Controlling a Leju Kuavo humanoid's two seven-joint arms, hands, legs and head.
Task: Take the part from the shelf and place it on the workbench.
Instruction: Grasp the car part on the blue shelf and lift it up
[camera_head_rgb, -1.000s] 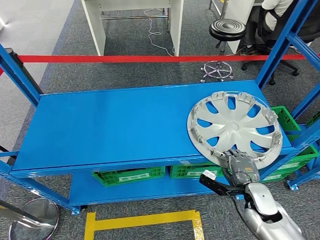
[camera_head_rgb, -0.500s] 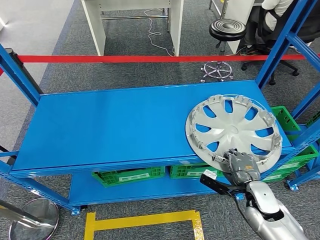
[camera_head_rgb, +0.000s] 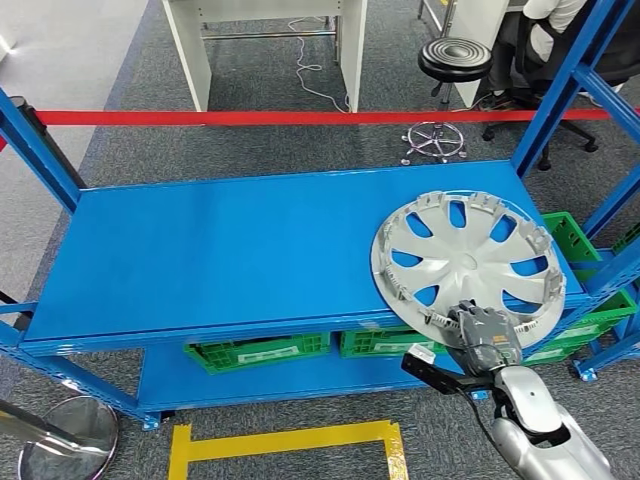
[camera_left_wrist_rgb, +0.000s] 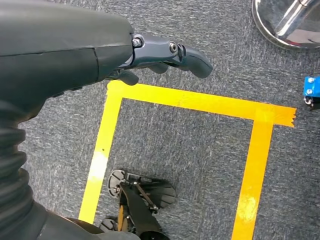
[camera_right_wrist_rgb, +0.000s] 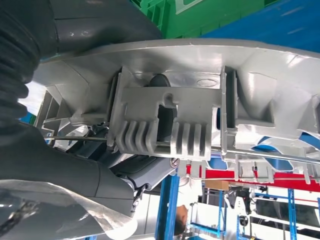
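The right hand (camera_head_rgb: 481, 338) grips the hubcap (camera_head_rgb: 468, 262) by its near rim at the shelf's (camera_head_rgb: 226, 250) front right corner; held so far off-centre, it could tip or slip free; the left hand (camera_left_wrist_rgb: 166, 52) hangs empty, fingers extended.

I count one silver hubcap (camera_head_rgb: 468, 262) on one blue shelf (camera_head_rgb: 226, 250), three green crates (camera_head_rgb: 256, 352) under its top board, one black stool (camera_head_rgb: 454, 57) behind it, and one yellow tape square (camera_head_rgb: 287, 445) before it.
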